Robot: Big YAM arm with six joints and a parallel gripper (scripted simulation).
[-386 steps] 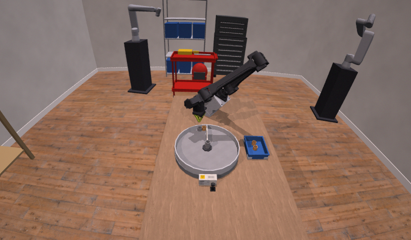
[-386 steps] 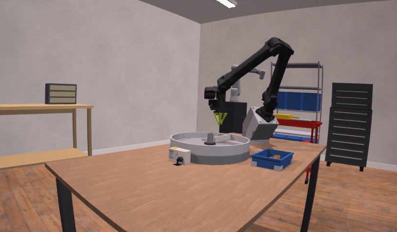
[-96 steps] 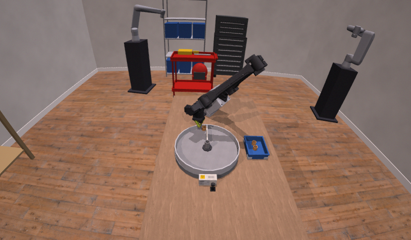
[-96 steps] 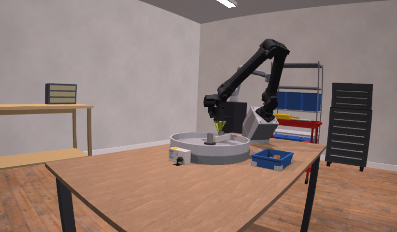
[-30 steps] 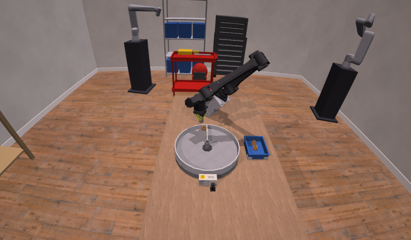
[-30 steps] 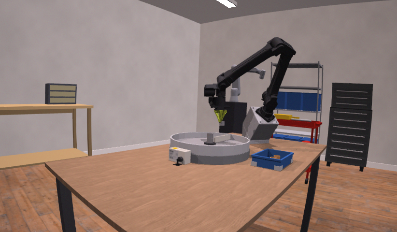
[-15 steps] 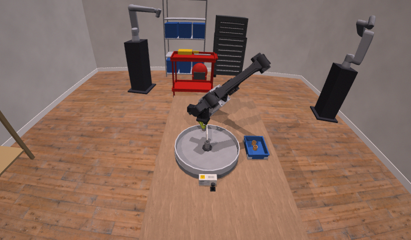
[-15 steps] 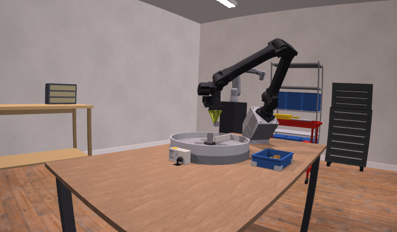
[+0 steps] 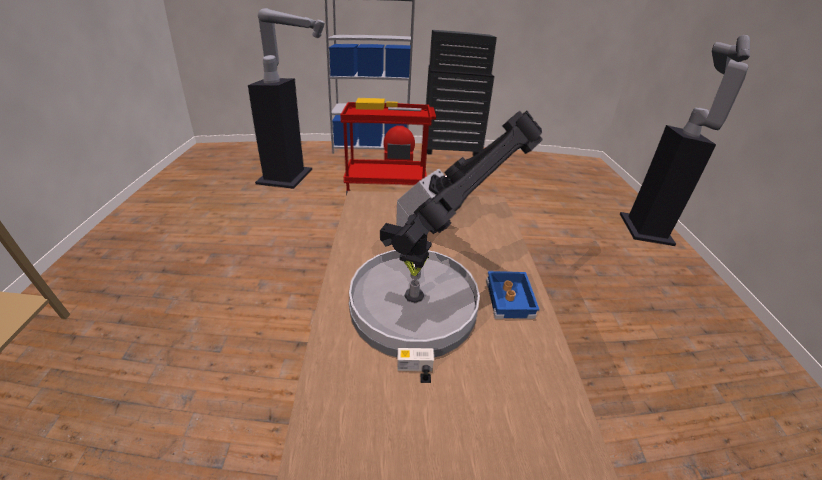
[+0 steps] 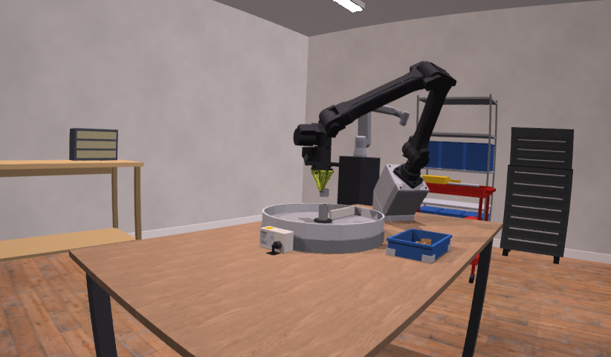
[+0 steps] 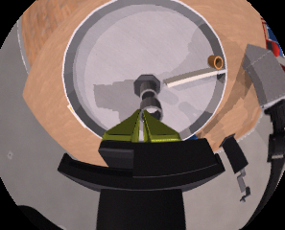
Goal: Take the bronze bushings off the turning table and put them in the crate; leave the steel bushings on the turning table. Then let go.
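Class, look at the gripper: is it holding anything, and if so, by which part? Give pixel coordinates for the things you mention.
The gripper (image 9: pixel 413 273) (image 10: pixel 320 190) (image 11: pixel 141 112) holds a grey steel bushing (image 9: pixel 415 278) (image 10: pixel 325 193) (image 11: pixel 152 103), pinched at one side of its wall by the fingertips.

we are seeing grey walls (image 9: pixel 582 71) (image 10: pixel 167 88) rising around a wood-plank floor (image 9: pixel 225 267) (image 10: pixel 521 300), a ceiling light (image 10: pixel 350 5) glowing overhead.

Black jointed arm (image 9: pixel 483 172) (image 10: pixel 379 94) (image 11: pixel 278 146), yellow-green tapered fingers (image 9: pixel 411 267) (image 10: pixel 327 176)
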